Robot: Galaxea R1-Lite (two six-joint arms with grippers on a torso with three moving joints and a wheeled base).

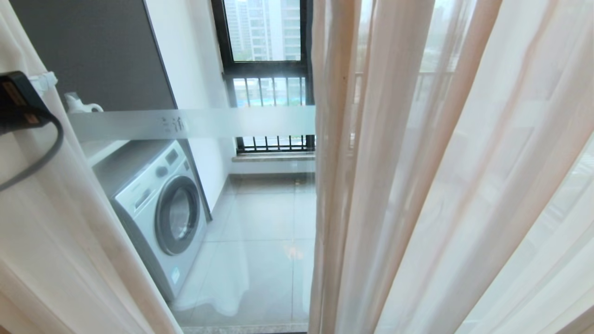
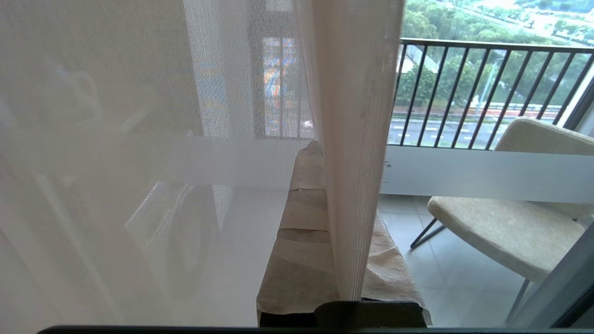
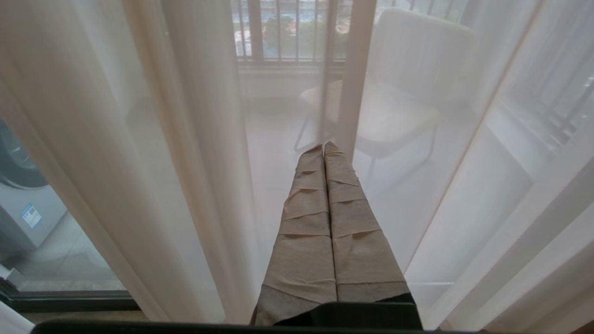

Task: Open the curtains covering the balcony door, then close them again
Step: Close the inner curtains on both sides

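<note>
Showing through parted curtains (image 1: 399,185), balcony door (image 1: 195,124), washing machine (image 1: 160,208), tiled floor (image 1: 264,232)

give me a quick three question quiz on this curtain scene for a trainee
1. True or false: the left gripper is shut on a fold of the curtains.
2. Seen from the head, what stands behind the balcony door, on the left? A) washing machine B) bicycle C) ladder
3. Fill in: the right gripper is ____ and holds nothing.

Key
1. True: its fingers pinch a hanging fold.
2. A: the washing machine.
3. Shut: both fingers lie pressed together, just in front of the curtains.
</note>
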